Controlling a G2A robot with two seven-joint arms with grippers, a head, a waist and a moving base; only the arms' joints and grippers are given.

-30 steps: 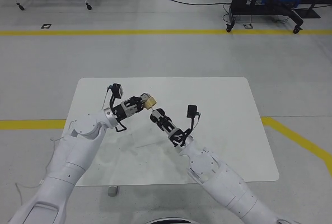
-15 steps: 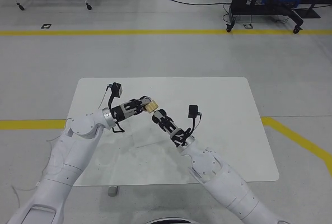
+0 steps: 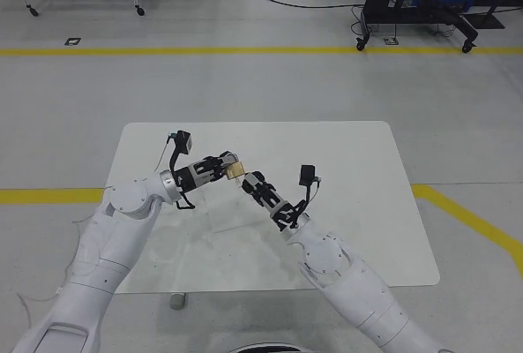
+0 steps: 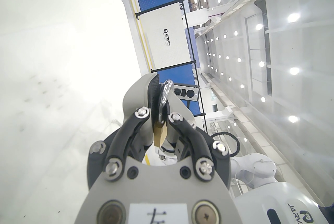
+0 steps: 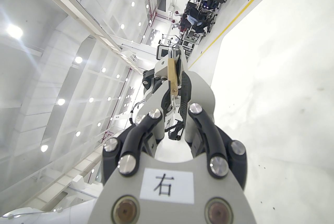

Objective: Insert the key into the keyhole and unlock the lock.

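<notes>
Step in hand, by judgement: seating key in keyhole.
- Lock: brass, held above left-centre of surface, clamped tight in left end effector.
- Key: between jaws of part-open right end effector, just right of lock and nearer; whether tip already entered, impossible to tell.
- Advice: align blade with slot, push straight and gently, turn only once fully seated, brace lock firmly.

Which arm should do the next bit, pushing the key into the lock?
The right arm, probably. The right tool is part open around the key, which lines up with the brass lock just ahead. The left tool is clamped on the lock, so it serves best as the holder.
</notes>
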